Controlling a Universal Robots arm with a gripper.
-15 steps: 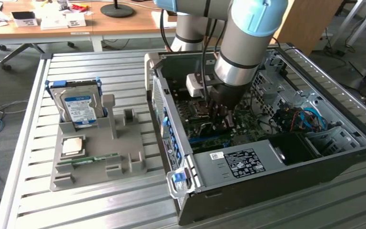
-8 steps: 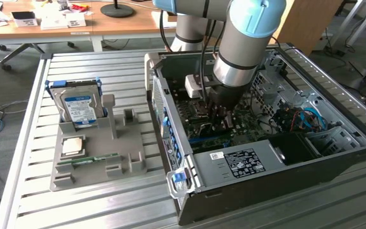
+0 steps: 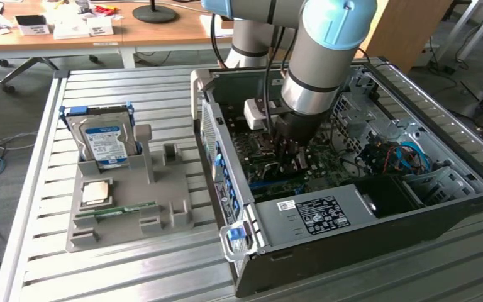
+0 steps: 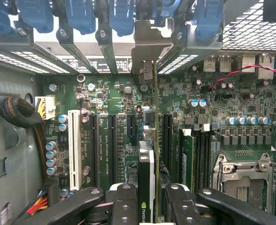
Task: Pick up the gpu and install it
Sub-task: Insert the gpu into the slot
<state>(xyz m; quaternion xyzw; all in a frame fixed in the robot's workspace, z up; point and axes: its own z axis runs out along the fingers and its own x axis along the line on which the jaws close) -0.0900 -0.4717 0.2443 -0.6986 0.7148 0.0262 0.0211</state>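
While the tool (image 4: 146,206) stands clamped on the gpu (image 4: 147,168), the card hangs edge-down inside the open case (image 3: 443,207), just above the motherboard (image 4: 250,98).

Item: gpu. Position: upright, seen edge-on between the fingers (image 4: 124,201), its silver bracket (image 4: 149,44) up among the blue slot clips (image 4: 121,16) at the rear wall. Whether the edge connector is seated cannot be told.

Risk 1: card lined up between slots rather than over one; pressing down would load the board or bend the connector.

Risk 2: bracket catching on the rear frame or a clip, tilting the card.

Risk 3: card slipping in the grip, since the fingers hold a thin edge.

Risk 4: tool brushing the neighbouring memory stick (image 4: 185,154) or capacitors (image 4: 196,103).

Elsewhere: hard drive (image 3: 107,141) in the grey holder (image 3: 133,217) on the counter (image 3: 40,264), well apart.
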